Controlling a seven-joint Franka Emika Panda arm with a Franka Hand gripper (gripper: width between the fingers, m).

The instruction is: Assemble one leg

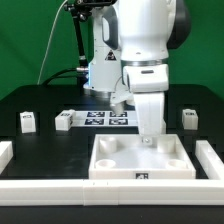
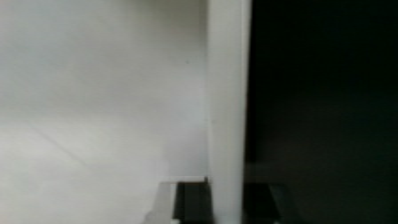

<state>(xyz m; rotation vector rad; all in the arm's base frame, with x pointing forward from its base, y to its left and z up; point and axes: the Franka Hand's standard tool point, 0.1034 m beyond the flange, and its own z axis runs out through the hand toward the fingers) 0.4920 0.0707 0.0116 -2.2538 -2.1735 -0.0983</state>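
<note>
Three legs, small white blocks with tags, stand on the black table: one (image 1: 28,121) at the exterior view's far left, one (image 1: 65,120) beside it and one (image 1: 188,119) at the right. None is held. The large white tray-like piece (image 1: 120,165) lies in front. My gripper (image 1: 150,138) is down at its far wall. In the wrist view the gripper (image 2: 228,205) has its dark fingers (image 2: 192,203) on either side of that thin white wall (image 2: 228,100) and looks shut on it. The tray's inside (image 2: 98,100) fills one side of that view and the black table the other.
The marker board (image 1: 105,118) lies between the legs, behind the tray piece. White barrier walls run along the front (image 1: 100,192) and both sides (image 1: 212,160) of the table. The arm's body stands over the middle back.
</note>
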